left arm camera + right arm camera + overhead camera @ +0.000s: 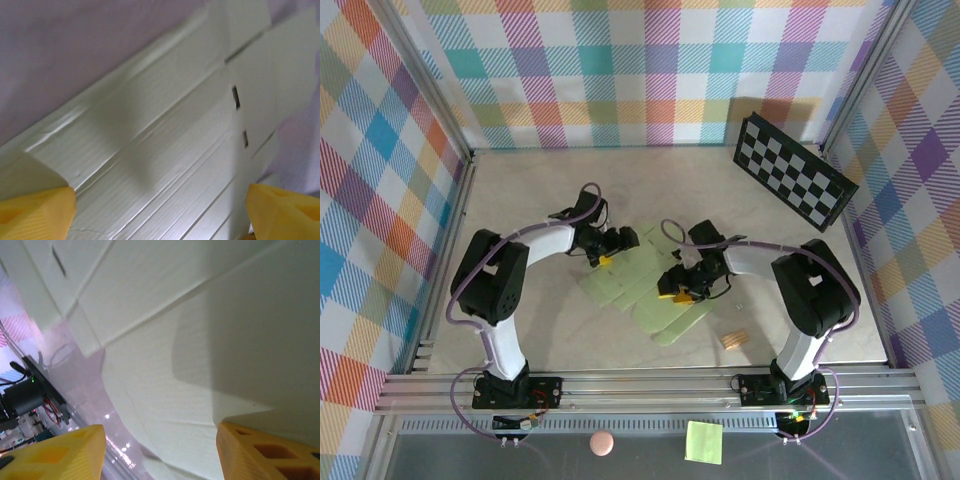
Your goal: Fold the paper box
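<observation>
One paper box (pixel 642 287), pale green die-cut card: lies near the centre of the table (pixel 520 200), spread almost flat, long axis running 10 o'clock to 4 o'clock

Progress: barely begun, by my reading; crease lines show as ridges in the left wrist view, but no wall stands and no flap is tucked, so nearly all the folding is left to do

Two grippers:
- left gripper (pixel 603 256), at the sheet's 10 o'clock end, yellow fingers (pixel 35 212) wide apart over the card, holding nothing
- right gripper (pixel 677 291), at the sheet's 3 o'clock edge, jaws parted with card between them and not clamped (whether a pad touches the sheet is hard to tell this close)

Surface: matte beige, well lit, soft shadows under both arms

Room: plaid panels (pixel 380 150) in pastel checks on three sides, aluminium frame rails along the front

Sundries: checkerboard (pixel 788 166) at 2 o'clock; small wooden piece (pixel 732 340) at 4 o'clock; green sticky note (pixel 704 441) and pink ball (pixel 601 442) at 6 o'clock, beyond the rail
</observation>
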You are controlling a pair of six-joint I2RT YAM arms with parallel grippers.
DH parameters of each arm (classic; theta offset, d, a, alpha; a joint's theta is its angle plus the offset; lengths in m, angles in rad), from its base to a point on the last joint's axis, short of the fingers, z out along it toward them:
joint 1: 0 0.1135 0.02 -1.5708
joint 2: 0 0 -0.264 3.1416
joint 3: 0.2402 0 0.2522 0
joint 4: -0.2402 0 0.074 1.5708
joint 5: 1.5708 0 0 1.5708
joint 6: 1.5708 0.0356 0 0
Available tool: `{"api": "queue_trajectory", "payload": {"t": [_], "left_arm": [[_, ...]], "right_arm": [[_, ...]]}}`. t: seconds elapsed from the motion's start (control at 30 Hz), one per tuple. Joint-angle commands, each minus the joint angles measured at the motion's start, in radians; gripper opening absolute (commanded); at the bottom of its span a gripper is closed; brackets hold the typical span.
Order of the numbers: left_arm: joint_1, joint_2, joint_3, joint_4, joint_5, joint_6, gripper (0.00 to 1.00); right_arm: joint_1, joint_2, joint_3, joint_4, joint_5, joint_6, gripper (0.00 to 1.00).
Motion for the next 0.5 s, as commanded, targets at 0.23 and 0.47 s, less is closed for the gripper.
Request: {"api": "queue_trajectory", "payload": {"t": [0.23,0.47], "left_arm": [[-0.033,0.226,0.215,-0.053,0.143,-0.003,0.87],[-0.036,0.104,0.161,0.040,0.130,-0.035,0.86]], "right_arm": [[0.178,0.147,0.042,0.199,-0.044,0.177,0.59],[0.160,0.036,0.084,0.163,0.002,0.142,0.59]]}}
